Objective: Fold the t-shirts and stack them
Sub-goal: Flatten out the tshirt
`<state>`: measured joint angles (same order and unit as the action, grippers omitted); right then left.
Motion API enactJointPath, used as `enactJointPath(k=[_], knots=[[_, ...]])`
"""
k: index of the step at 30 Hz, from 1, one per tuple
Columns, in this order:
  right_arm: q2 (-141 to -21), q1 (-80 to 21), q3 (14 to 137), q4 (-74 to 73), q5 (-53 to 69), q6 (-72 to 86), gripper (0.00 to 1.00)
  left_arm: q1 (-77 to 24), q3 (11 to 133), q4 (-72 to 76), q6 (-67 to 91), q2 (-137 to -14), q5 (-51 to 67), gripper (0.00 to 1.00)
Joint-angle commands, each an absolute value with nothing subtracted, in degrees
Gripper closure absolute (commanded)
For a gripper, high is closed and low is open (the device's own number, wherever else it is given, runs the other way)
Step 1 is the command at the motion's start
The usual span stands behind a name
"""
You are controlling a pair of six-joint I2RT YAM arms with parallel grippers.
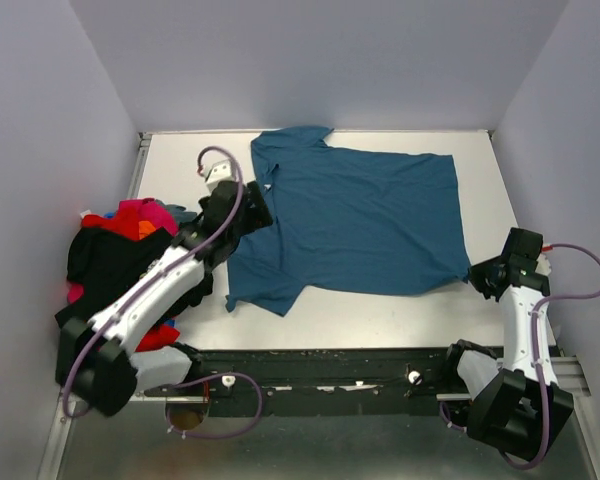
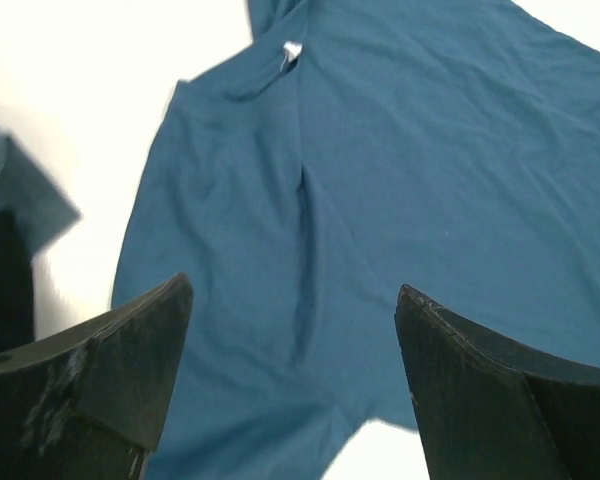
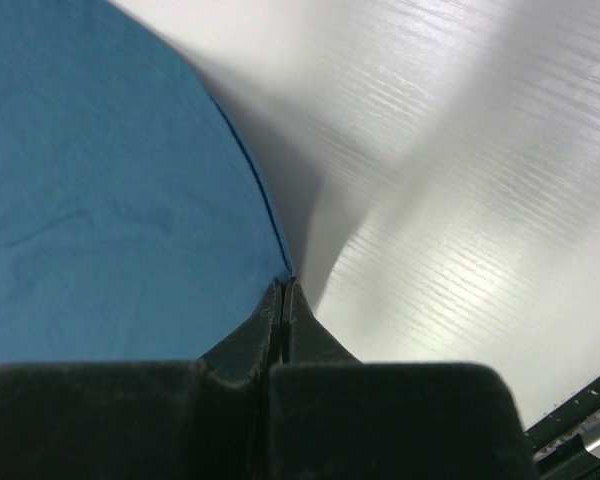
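A teal-blue t-shirt (image 1: 370, 220) lies spread flat across the table, its collar toward the left. My left gripper (image 1: 252, 212) hovers over the shirt's left side near the collar and sleeve. In the left wrist view this gripper (image 2: 292, 290) stands open, with only the teal cloth (image 2: 430, 150) below it. My right gripper (image 1: 477, 278) is at the shirt's near right corner. In the right wrist view it (image 3: 283, 282) is shut on the shirt's hem edge (image 3: 100, 180), which is lifted slightly off the table.
A heap of other t-shirts (image 1: 120, 250), black, red, magenta and orange, sits at the table's left edge beside the left arm. The white table (image 1: 380, 310) shows bare in front of the shirt. Grey walls close in the left, back and right. A black rail (image 1: 330, 365) runs along the near edge.
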<state>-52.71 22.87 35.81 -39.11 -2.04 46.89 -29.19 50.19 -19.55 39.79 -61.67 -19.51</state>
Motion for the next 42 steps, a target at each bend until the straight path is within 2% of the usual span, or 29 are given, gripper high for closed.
enactJointPath(k=[1,10,18,23,26,29,34,42], knots=[[-52.12,23.29,34.45,-35.34,-0.53,46.58,0.99,-25.76,60.45,-12.75,31.74,-78.80,-18.03,0.07],[-54.14,23.29,33.22,-32.43,3.25,46.58,0.99,-20.75,87.33,-14.50,25.94,-108.60,-11.70,0.09],[-54.75,23.20,32.61,-31.29,4.13,45.97,0.99,-19.16,113.26,-23.37,22.67,-130.06,-8.53,0.23],[-55.72,23.20,32.96,-31.11,4.75,45.88,0.99,-18.11,120.32,-25.58,25.04,-137.89,-6.16,0.27],[-56.07,23.20,32.96,-31.11,4.75,45.79,0.99,-17.14,120.59,-23.83,26.10,-139.56,-4.14,0.38],[-56.34,23.20,32.78,-31.11,4.75,45.62,0.99,-15.82,121.20,-23.56,27.24,-141.06,-2.81,0.55],[-56.25,23.20,32.87,-31.11,4.48,45.35,0.99,-14.15,119.45,-21.89,26.98,-139.49,-3.25,1.00],[-56.34,23.20,33.13,-31.90,4.04,45.44,0.99,-9.41,115.67,-22.06,26.80,-134.21,-4.31,1.00]])
